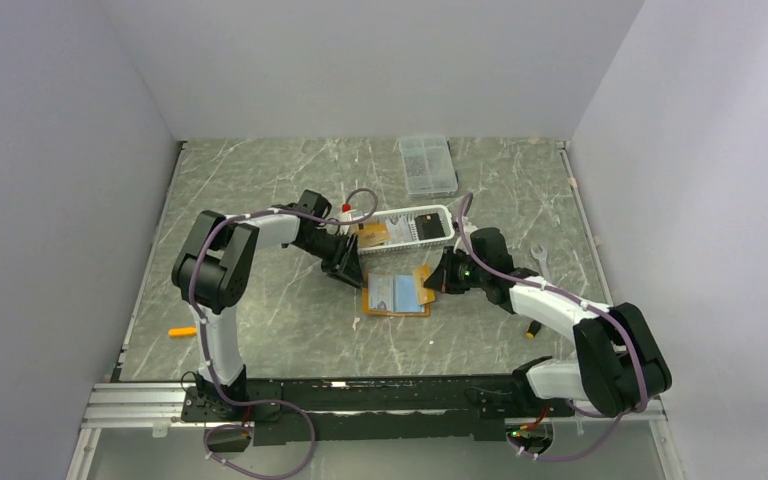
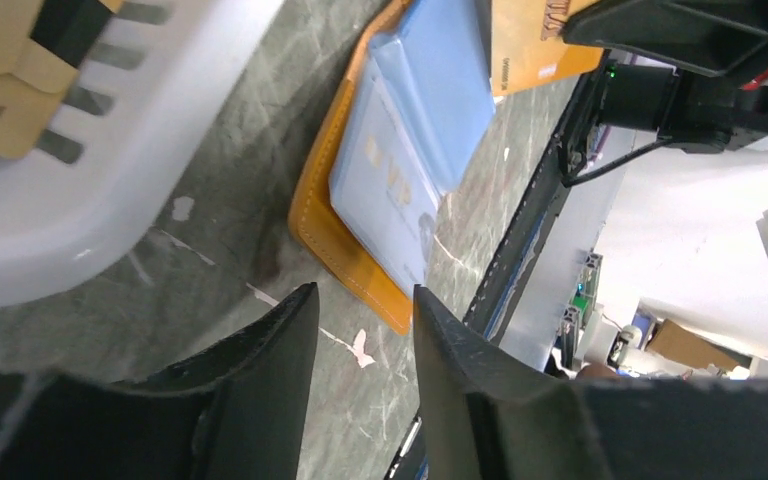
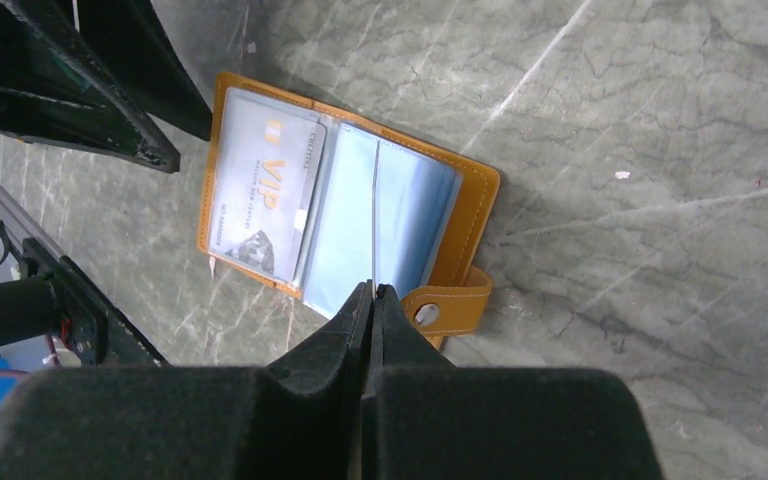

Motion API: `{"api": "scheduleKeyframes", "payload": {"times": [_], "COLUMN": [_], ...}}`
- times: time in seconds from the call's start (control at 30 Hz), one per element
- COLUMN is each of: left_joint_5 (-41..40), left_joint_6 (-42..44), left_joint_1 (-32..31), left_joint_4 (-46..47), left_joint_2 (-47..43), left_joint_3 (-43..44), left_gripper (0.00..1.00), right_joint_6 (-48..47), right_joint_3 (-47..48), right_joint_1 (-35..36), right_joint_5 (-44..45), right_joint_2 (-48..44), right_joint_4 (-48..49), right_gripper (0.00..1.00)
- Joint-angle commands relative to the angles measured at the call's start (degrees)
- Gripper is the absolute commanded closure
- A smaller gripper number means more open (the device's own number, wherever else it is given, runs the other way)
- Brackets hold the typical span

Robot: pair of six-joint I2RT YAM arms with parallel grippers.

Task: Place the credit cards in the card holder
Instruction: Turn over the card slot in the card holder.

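The card holder (image 1: 397,297) lies open on the table, orange outside and light blue inside, its snap tab (image 3: 450,308) at the right side. A pale blue VIP credit card (image 3: 265,195) sits in its left pocket. My right gripper (image 3: 372,288) is shut on an orange-gold credit card (image 2: 530,45), which stands edge-on (image 3: 373,230) over the holder's right half. My left gripper (image 2: 360,295) is open and empty, low over the table just left of the holder. More credit cards (image 1: 372,235) lie in the white basket.
The white slotted basket (image 1: 407,233) stands right behind the card holder, close to both grippers. A clear compartment box (image 1: 427,165) is at the back. A wrench (image 1: 540,258) lies to the right, and a small orange item (image 1: 182,331) at the far left.
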Motion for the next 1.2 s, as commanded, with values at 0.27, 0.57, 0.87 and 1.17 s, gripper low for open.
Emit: {"api": "scheduleKeyframes", "payload": {"times": [0.27, 0.57, 0.87, 1.17], "left_joint_5": [4.0, -0.9, -5.3, -5.5], "left_joint_6": [-0.5, 0.5, 4.4, 7.0], "left_joint_1": [-1.9, -2.0, -2.2, -2.7], "left_joint_4": [2.3, 1.0, -3.0, -5.0], "left_joint_2": [-0.3, 0.9, -1.2, -2.2], "left_joint_3": [-0.4, 0.8, 2.3, 3.5], "left_gripper": [0.57, 1.0, 1.0, 1.0], "right_joint_6": [1.8, 7.7, 8.0, 6.9], "right_joint_3": [-2.8, -6.0, -8.5, -9.5], "right_joint_1": [-0.2, -0.6, -6.1, -6.5], "right_joint_5": [0.9, -2.5, -10.7, -17.6], "right_joint_2": [0.1, 0.2, -2.5, -2.7], "right_joint_4": [3.7, 10.5, 10.6, 9.6], "right_gripper": [1.0, 1.0, 1.0, 1.0]}}
